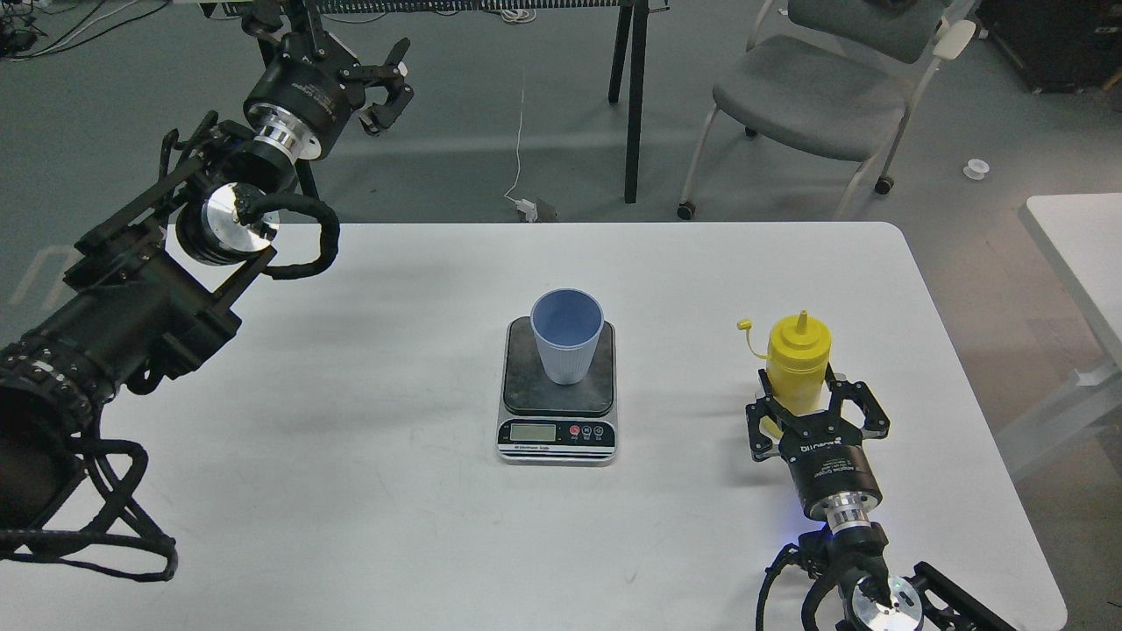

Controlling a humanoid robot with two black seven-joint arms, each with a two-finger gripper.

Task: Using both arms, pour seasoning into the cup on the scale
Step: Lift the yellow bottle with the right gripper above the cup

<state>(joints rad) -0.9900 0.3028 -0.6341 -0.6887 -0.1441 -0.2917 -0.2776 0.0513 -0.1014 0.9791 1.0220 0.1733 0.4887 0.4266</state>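
Note:
The yellow seasoning bottle (798, 355) stands on the white table (351, 394) at the right, its tethered cap sticking out to the left. My right gripper (802, 399) reaches in from below, and its fingers close around the bottle's upper body on both sides. The light blue ribbed cup (568, 346) stands upright and looks empty on the dark platform of the scale (526, 386) at the table's middle. My left gripper (386, 74) is open and empty, raised beyond the table's far left corner, well away from the cup.
A grey chair (806, 88) and black table legs (631, 88) stand on the floor behind the table. A second white table (1078, 245) edges in at the right. The bottle is close to the table's right edge.

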